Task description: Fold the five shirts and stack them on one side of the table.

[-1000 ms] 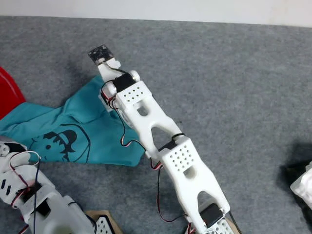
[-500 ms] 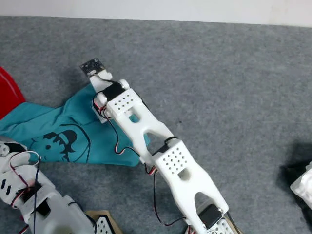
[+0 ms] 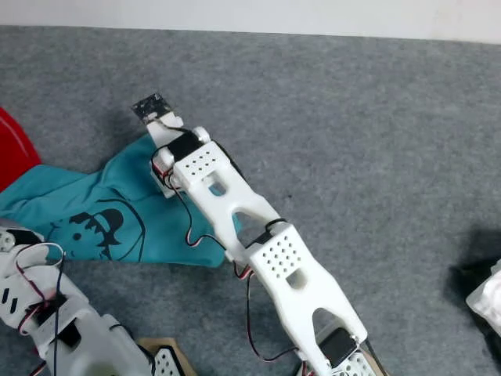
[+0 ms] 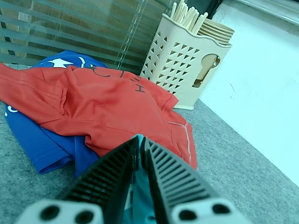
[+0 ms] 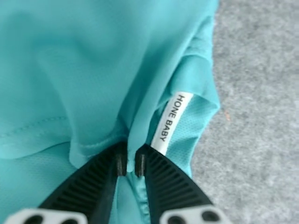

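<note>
The right gripper [image 5: 130, 164] has its jaws pressed together on a raised fold of the teal shirt [image 5: 70, 70], with a thin ridge of the cloth caught between the black ribbed fingers [image 5: 100, 179]. Just beside that pinch, a white label [image 5: 171, 122] lies on the shirt's mesh lining, close to the edge where the shirt gives way to the grey table [image 5: 261, 116]. In the high view the right arm [image 3: 262, 235] stretches across the shirt's far corner, its wrist over the shirt's upper edge. The left gripper [image 4: 139, 143] is likewise closed, with a sliver of the teal shirt showing between its two jaws. Beyond the teal shirt in that view a red shirt [image 4: 103, 107] lies spread open, lapping over a blue shirt [image 4: 37, 144] underneath it. Past both of them, farther from the teal shirt, a beige cut-out basket [image 4: 184, 60] stands upright against a white wall. From above, the left arm [image 3: 47, 313] sits just beside the teal shirt's near edge, and the shirt itself lies mostly flat on the table.
</note>
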`<state>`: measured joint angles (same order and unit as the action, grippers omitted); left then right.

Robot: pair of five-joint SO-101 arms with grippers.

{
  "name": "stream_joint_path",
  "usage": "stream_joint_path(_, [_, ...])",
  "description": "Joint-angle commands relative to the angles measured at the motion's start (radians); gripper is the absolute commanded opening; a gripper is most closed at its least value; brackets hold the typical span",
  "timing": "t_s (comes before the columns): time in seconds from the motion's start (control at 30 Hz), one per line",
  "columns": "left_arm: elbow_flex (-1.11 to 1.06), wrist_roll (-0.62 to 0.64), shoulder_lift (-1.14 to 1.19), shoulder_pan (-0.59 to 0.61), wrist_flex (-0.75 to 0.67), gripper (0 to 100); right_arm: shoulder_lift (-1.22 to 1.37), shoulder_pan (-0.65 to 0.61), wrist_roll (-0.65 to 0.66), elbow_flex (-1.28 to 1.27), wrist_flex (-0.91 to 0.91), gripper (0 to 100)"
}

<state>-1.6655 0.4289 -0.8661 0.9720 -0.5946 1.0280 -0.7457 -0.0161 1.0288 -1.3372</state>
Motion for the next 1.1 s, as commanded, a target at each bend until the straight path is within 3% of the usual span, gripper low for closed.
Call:
stream_joint_path(0.0, [-0.015, -0.005, -0.008, 0.004, 0.002, 1, -0.015, 0.036, -0.011, 0.074, -0.005, 4.3])
stream_joint_path(0.53, [-0.016, -0.006, -0.015, -0.05, 0.075, 1, -0.022, 0.122, -0.011, 0.09, 0.027, 0.5])
stream_joint_path(0.77, [0.021, -0.005, -0.016, -0.117, 0.087, 1, -0.021, 0.176, -0.012, 0.262, -0.067, 0.8])
stream_joint_path(0.97, [0.288, 0.0, -0.013, -0.257, 0.374, 1, -0.022, 0.242, -0.011, 0.639, -0.245, 0.8])
stream_joint_path(1.07, [0.432, 0.091, -0.013, -0.289, 0.463, 1, -0.056, 0.269, -0.002, 0.774, -0.317, 0.7])
